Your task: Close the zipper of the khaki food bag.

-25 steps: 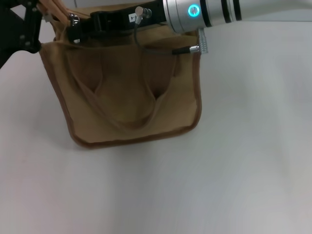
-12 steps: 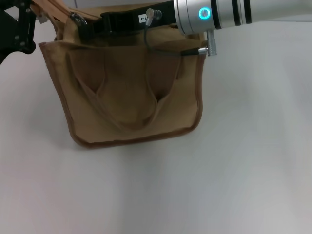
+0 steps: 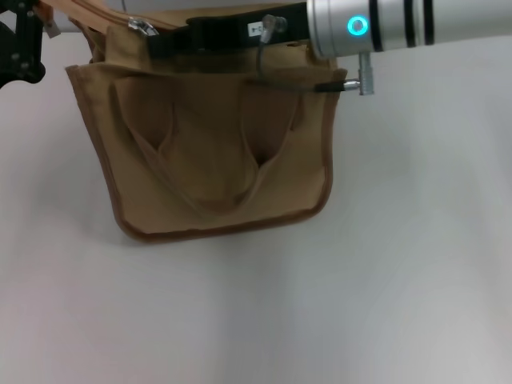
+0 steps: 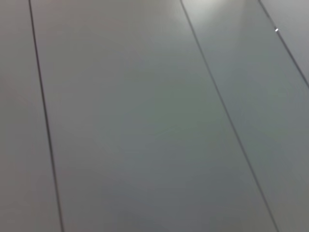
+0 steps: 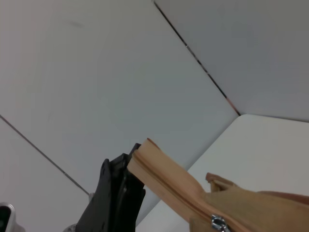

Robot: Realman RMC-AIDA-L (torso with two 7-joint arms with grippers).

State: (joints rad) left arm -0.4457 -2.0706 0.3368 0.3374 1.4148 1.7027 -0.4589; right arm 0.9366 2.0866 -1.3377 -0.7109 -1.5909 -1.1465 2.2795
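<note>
The khaki food bag (image 3: 208, 172) lies on the white table with its front pocket and looped handles facing up. Its tan zipper (image 3: 92, 11) runs along the far top edge. The silver slider (image 3: 142, 26) sits near the bag's left end. My right gripper (image 3: 154, 40) reaches across the bag top from the right and is shut on the slider's pull tab. My left gripper (image 3: 32, 22) at the far left corner is shut on the zipper's end strip (image 5: 161, 176). The right wrist view shows that strip, the slider (image 5: 217, 223) and the left gripper (image 5: 126, 175).
The white table (image 3: 360, 280) spreads in front of and to the right of the bag. A grey panelled wall (image 4: 145, 121) fills the left wrist view and stands behind the table's far edge in the right wrist view.
My right arm has moved to the right, drawing the slider a little rightward along the zipper. My left gripper has shifted slightly left and up, holding the end strip taut.
</note>
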